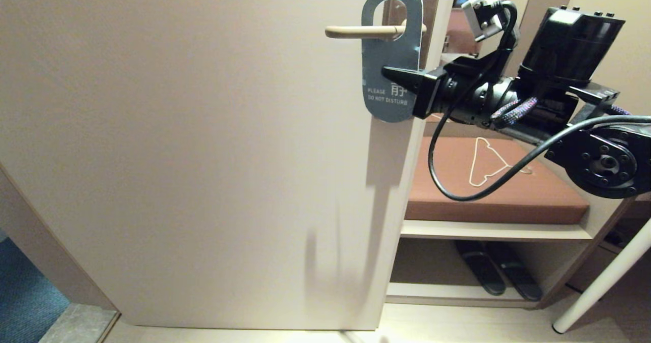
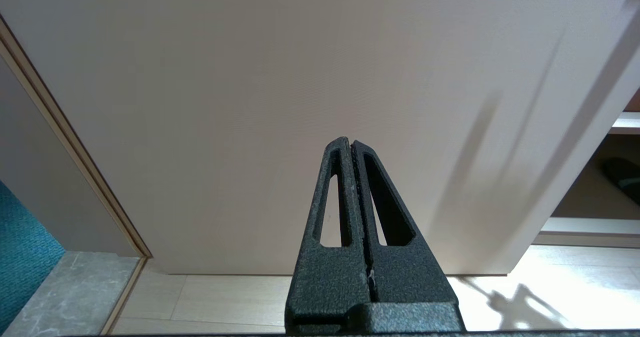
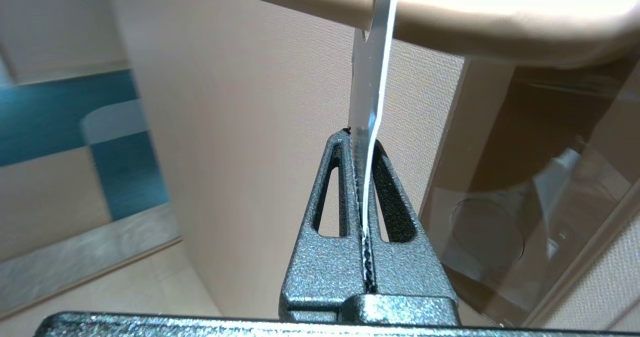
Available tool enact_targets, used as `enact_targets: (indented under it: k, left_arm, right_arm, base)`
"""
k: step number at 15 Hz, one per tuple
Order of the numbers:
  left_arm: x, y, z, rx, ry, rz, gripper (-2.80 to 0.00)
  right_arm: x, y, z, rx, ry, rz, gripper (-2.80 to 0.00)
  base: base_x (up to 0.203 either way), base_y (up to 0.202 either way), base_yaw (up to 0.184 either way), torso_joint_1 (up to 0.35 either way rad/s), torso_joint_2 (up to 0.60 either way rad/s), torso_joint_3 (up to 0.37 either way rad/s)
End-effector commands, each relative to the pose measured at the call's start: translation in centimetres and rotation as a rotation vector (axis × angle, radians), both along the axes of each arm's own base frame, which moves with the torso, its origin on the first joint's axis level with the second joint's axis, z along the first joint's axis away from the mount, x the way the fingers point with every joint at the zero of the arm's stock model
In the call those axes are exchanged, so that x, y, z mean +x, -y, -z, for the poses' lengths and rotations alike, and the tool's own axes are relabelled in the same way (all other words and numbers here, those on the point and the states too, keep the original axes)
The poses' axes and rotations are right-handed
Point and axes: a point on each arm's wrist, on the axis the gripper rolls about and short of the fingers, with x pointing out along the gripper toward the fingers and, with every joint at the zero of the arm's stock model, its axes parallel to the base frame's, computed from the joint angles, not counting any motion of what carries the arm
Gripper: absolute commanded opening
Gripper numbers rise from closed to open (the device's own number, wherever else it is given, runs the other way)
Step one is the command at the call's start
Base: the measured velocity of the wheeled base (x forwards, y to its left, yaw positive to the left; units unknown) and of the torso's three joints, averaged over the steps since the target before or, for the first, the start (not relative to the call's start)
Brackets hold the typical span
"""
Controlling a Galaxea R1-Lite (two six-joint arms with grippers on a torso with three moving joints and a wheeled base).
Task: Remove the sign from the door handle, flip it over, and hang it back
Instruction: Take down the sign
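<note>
The sign (image 1: 392, 53) hangs on the handle (image 1: 362, 31) near the door's (image 1: 193, 154) right edge in the head view, at about one o'clock from the picture's centre. The handle passes through the sign's oval hole, and the blue face with "PLEASE DO NOT DISTURB" points toward the camera. The handle is a beige bar lying level, its rounded end pointing to nine o'clock.

The right gripper (image 1: 394, 73) reaches in from three o'clock, its black fingers pressed together on the sign's right edge, about midway down the card. In the right wrist view the sign (image 3: 370, 92) is seen edge-on, a thin pale strip running from the handle (image 3: 450, 14) down into the slit between the two fingers (image 3: 330, 197); the card is pinched there.

The left gripper (image 2: 352, 149) is parked in front of the door (image 2: 250, 102), lower than the right one, its fingers pressed together on nothing.

At four o'clock from the sign, behind the door's edge, a brown cushion (image 1: 549, 200) lies on a shelf with a white wire hanger (image 1: 485, 162) on it. Below it a pair of dark slippers (image 1: 496, 274) sits on a lower shelf. A white pole (image 1: 605, 282) leans at five o'clock.
</note>
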Motion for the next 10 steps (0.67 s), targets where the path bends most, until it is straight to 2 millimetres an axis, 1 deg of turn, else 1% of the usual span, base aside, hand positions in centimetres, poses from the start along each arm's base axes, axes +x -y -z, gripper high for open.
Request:
enact_targets:
  k: [1, 5, 10]
  left_arm:
    - [0.0, 0.0, 0.0, -0.001, -0.001, 0.0, -2.8]
    - [0.0, 0.0, 0.0, -0.001, -0.001, -0.001, -2.8]
    - [0.0, 0.0, 0.0, -0.001, -0.001, -0.001, -2.8]
  right_arm:
    - [-0.5, -0.7, 0.1, 0.005, -0.003, 0.013, -2.8]
    - [-1.1, -1.6, 0.4, 0.019, 0.0, 0.061, -2.8]
    - [-2.2, -3.7, 1.0, 0.02, -0.016, 0.123, -2.8]
  base:
    - [0.0, 0.0, 0.0, 0.0, 0.0, 0.0]
    - [0.0, 0.0, 0.0, 0.0, 0.0, 0.0]
    - [0.0, 0.0, 0.0, 0.0, 0.0, 0.0]
